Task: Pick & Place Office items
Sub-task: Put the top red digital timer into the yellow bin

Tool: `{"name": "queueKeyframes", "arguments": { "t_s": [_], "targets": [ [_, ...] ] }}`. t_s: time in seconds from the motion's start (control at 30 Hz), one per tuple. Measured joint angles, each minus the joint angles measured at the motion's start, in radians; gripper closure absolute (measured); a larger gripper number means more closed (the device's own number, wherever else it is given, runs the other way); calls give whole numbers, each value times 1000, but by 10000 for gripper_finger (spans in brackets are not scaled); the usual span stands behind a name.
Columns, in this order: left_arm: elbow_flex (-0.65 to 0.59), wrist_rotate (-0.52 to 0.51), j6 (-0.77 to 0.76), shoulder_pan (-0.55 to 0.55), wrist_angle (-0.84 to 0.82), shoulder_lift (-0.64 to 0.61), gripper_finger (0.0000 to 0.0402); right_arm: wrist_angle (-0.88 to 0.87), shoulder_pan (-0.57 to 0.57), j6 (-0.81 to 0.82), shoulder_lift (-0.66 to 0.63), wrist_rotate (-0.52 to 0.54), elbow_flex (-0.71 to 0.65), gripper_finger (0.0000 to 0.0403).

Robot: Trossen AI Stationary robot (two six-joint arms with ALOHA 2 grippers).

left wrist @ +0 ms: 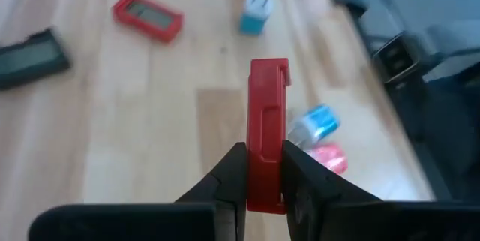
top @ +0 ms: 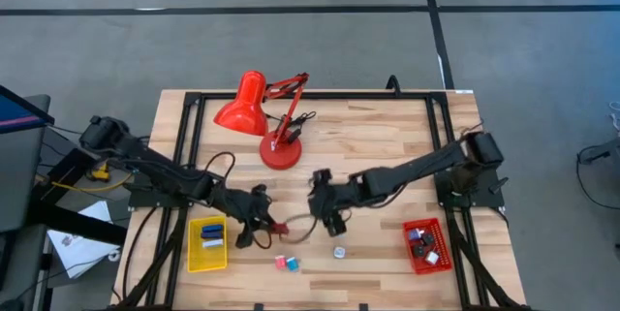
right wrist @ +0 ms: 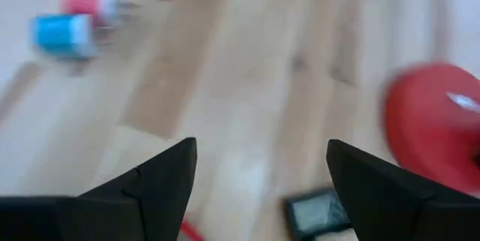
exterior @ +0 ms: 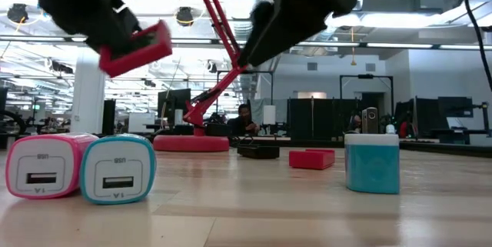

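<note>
Yellow tray: sits on the near left of the table, with small blue and white items inside.
Left gripper: hangs just right of the yellow tray, up off the wood. Its fingers are squeezed tight on a flat red block, which sticks straight out past the tips. In the low view the red block floats high in the air.
Pink charger and blue charger: lie side by side, touching, on the near middle of the table, just right of the left gripper.
Red desk lamp: stands at the far middle of the table.
Right gripper: hangs over the middle of the table, right of the left gripper, and holds nothing. Its fingers stand wide apart with bare wood between them.
White and teal block: stands alone on the wood, near the right gripper.
Red tray: sits on the near right, with small dark and white items inside.
</note>
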Motion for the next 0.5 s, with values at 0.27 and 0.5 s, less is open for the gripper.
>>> {"name": "queueKeyframes", "arguments": {
  "t_s": [0.27, 0.5],
  "targets": [
    [70, -222, -107, -135, -353, -130, 353, 356, -57, 93, -200, 9, -310, 111],
    [80, -261, -339, -304, -556, -204, 353, 483, -85, 217, -286, 9, -466, 111]
  ]
}}
